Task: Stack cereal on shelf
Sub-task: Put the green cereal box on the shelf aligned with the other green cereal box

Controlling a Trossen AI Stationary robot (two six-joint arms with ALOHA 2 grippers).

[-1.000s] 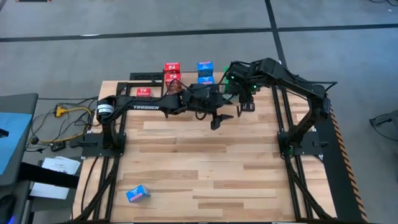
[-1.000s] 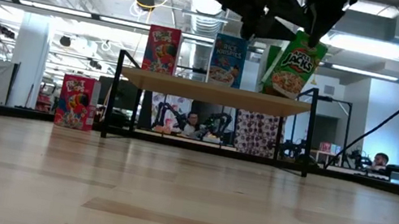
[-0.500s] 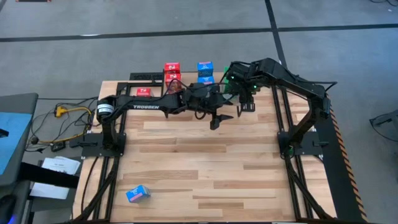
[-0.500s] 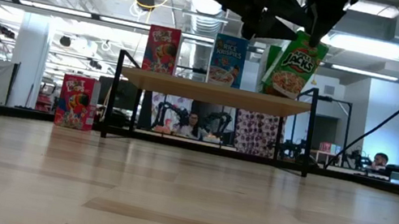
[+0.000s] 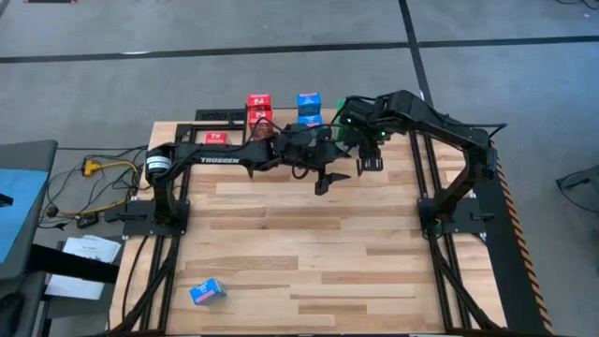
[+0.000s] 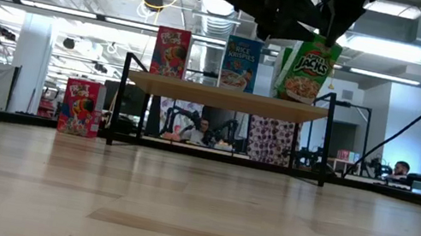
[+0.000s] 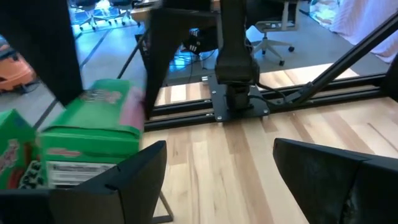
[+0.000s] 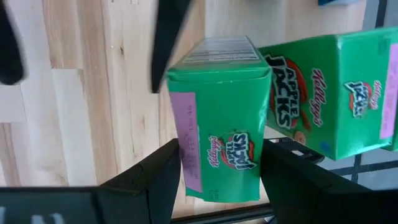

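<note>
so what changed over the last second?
The green Apple Jacks box went from tilted to nearly upright on the shelf, beside another green box. The right end effector straddles it, jaws slightly wider; whether it has let go is unclear. The left end effector, the red box and blue box on the shelf and the blue box on the table stayed put.

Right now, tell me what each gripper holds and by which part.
Right gripper clamps the green cereal box by its upper end, bottom on the shelf. Left gripper is open, holding nothing.
</note>
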